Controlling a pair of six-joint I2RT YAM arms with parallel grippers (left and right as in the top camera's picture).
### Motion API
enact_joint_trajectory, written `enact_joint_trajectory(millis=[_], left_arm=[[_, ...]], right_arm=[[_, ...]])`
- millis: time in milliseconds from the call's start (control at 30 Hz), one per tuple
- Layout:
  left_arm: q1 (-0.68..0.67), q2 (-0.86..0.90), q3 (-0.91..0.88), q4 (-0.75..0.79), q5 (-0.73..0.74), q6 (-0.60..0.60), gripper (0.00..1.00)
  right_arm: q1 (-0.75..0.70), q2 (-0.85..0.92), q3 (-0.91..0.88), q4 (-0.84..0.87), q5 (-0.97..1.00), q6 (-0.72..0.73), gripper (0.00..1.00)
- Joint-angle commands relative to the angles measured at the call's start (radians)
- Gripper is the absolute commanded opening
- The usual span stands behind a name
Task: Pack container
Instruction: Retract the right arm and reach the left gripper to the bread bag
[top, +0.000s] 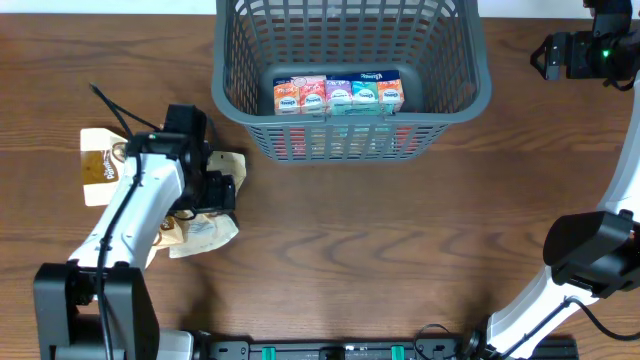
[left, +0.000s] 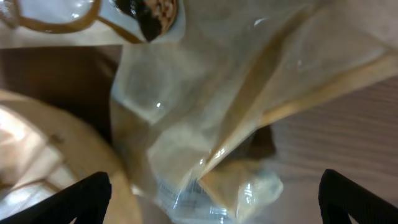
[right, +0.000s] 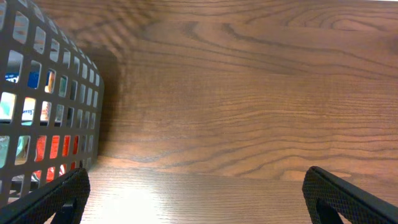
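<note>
Container (top: 250, 60): stood upright at the far middle of the surface (top: 350, 250), with a row of small cartons (top: 338, 95) lined along its near wall and free floor behind them
Left pincer (left: 214, 202): hung low over the tan packets (top: 205, 232), jaws spread wide, nothing gripped; dark fingertips (left: 87, 196) sat on either side of a crinkled clear-and-tan packet (left: 205, 112)
Right pincer (right: 202, 202): jaws wide apart and empty, held near the container's right wall over bare wood
Heap: lay loose and overlapping at the left, close to the container; the count could not be told under the arm
Step in hand: judged to be the pick of one packet, ahead of a carry across to the container
Risk, double pick: overlapping film meant a closing pincer could pinch two packets at once, or drag a neighbour along
Risk, slip: glossy, soft wrapping, likely to slide out of a shallow or off-centre hold mid-carry
Risk, rim: a dangling packet carried too low could catch the thick rim and drop outside
Risk, crowding: the other arm waited close by the container, so a wide swing could bring the two together
</note>
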Motion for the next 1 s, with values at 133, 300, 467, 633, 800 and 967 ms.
enact_joint_trajectory(millis=[133,300,467,633,800,967], left_arm=[[0.003,-0.009,-0.139,0.156,0.011,0.006,0.94],[0.004,-0.009,-0.212,0.234,0.010,0.007,0.99],[0.004,-0.007,-0.237,0.309,0.010,0.006,0.98],[0.004,-0.006,-0.237,0.336,0.010,0.006,0.80],[0.003,-0.006,-0.236,0.348,0.011,0.007,0.35],[0.004,-0.009,-0.192,0.304,0.011,0.006,0.10]], right_arm=[[0.005,-0.015,-0.003,-0.011,-0.011,0.018,0.99],[0.005,-0.015,-0.003,-0.023,-0.011,0.018,0.99],[0.005,-0.015,-0.003,-0.031,-0.011,0.017,0.99],[0.005,-0.015,-0.003,-0.042,-0.011,0.013,0.99],[0.005,-0.015,-0.003,-0.056,-0.010,0.006,0.99],[0.005,-0.015,-0.003,-0.055,-0.010,0.002,0.99]])
